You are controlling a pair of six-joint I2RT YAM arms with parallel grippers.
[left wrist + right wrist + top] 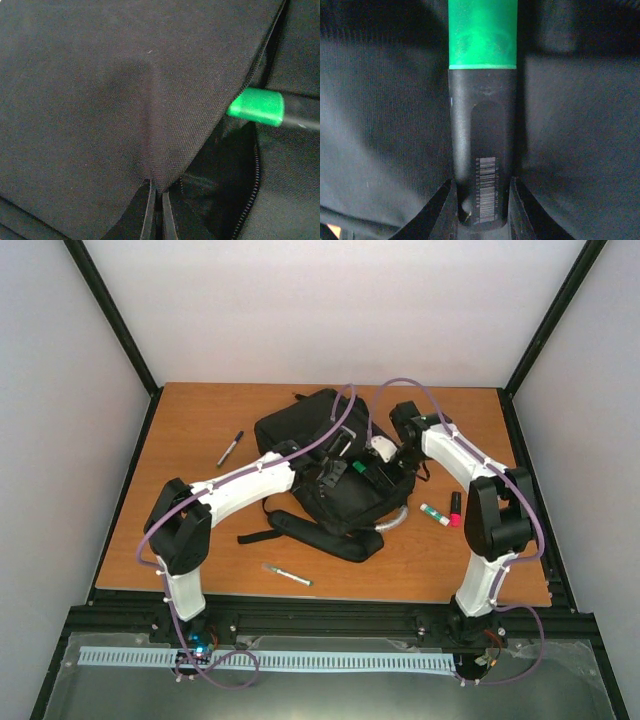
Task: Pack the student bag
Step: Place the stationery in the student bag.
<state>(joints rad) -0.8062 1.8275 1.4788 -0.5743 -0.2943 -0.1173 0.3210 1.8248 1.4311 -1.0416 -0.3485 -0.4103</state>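
Observation:
The student bag [310,455] is a large black backpack lying in the middle of the table. My left gripper [156,196] is shut on the edge of its fabric flap [150,100] and holds it up, so the dark zip pocket [220,175] gapes. My right gripper [482,210] is shut on the black barrel of a green-capped marker [482,125]. The marker's green cap [257,106] points into the pocket mouth from the right. In the top view both grippers meet over the bag, the left gripper [335,477] beside the marker [356,468].
On the table lie a black marker [230,448] at the left, a green-tipped pen [287,575] near the front, and a white-and-green marker [434,514] beside a red-capped one [456,510] at the right. The bag's strap [320,535] and grey handle [393,522] trail forward.

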